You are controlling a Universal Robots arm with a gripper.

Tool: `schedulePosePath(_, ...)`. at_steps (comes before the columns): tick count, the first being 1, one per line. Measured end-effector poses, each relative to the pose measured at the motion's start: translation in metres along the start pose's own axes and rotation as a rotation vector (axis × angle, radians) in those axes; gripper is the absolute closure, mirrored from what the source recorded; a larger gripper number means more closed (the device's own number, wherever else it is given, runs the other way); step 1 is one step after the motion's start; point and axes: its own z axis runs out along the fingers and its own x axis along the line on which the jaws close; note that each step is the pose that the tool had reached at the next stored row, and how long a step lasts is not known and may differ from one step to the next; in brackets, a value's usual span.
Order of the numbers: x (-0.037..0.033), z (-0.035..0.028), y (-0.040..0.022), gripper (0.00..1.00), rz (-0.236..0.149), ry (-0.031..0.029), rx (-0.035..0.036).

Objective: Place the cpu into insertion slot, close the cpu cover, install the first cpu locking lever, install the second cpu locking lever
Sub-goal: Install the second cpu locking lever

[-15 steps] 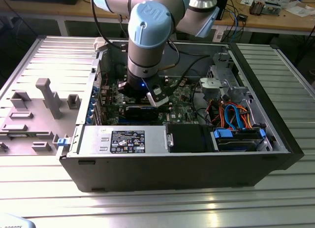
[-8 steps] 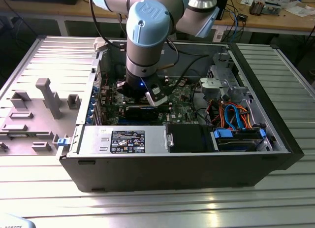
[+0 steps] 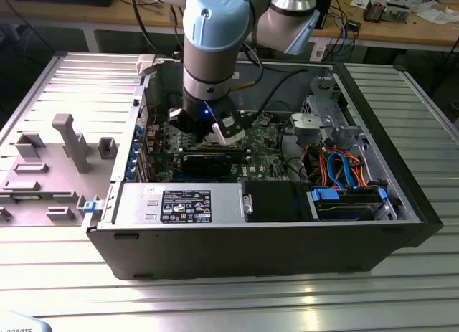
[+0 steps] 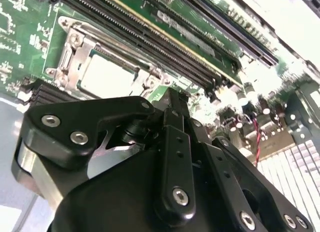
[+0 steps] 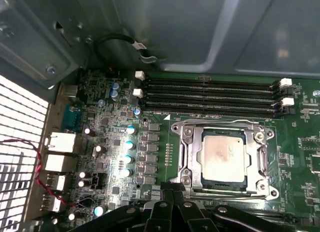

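Note:
The cpu (image 5: 223, 154) lies flat in the insertion slot (image 5: 186, 137) on the green board, its silvery top showing. The cpu cover (image 5: 261, 157) is down around it as a metal frame; both also show in the second wrist view, cpu (image 4: 107, 74) and cover (image 4: 67, 56). My gripper (image 5: 173, 192) hangs just above the board at a corner of the socket, fingers together with nothing between them. In the exterior view the gripper (image 3: 215, 131) reaches down into the open computer case. How the thin locking levers along the frame stand I cannot tell.
Long black memory slots (image 5: 210, 94) run beside the socket. A black graphics card (image 3: 208, 162) and the power supply (image 3: 179, 205) lie nearer the case's front wall. Drive bay and coloured cables (image 3: 344, 171) fill the exterior view's right. A grey fixture plate (image 3: 64, 153) is outside.

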Motion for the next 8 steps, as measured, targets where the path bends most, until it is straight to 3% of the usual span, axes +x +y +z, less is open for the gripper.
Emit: schedulePosePath(8, 0.0002, -0.0037, 0.0011, 0.89, 0.000, 0.0004, -0.0004)
